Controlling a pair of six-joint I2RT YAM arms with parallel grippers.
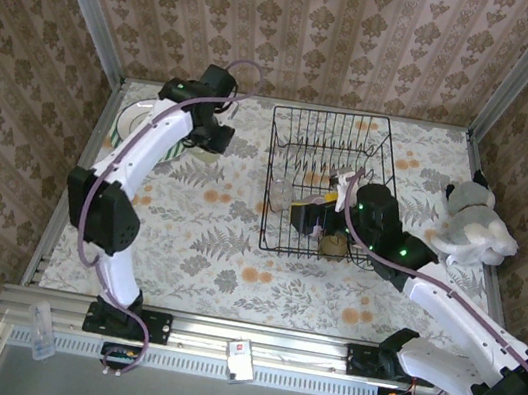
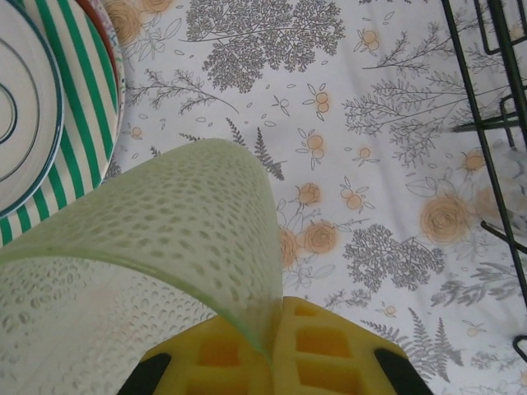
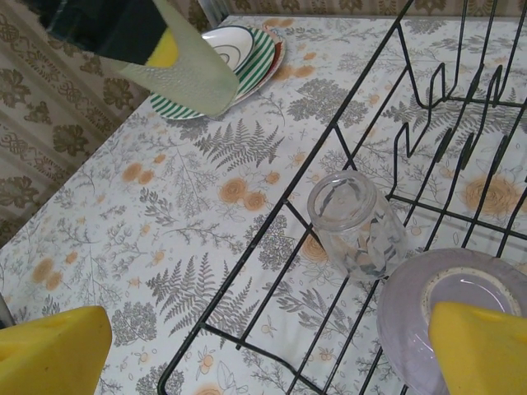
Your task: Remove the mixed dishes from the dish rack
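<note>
L gripper (image 2: 276, 350) is pinching the tumbler (image 2: 165, 247) by its rim: prob. slick, fragile. R gripper (image 3: 263, 350) is gaping over the bowl (image 3: 412, 317); its rim looks like the best hold.

A robot lab cell dressed as a home kitchen: damask wallpaper panels (image 1: 322, 35) in bare aluminium posts (image 1: 84, 0) close the table at nine, twelve and three o'clock, a floral tablecloth (image 1: 206, 239) carries a wire dish rack (image 1: 269, 168), and the left arm (image 1: 145, 152) and right arm (image 1: 467, 318) are bolted to an extrusion rail (image 1: 251, 335) at six o'clock
</note>
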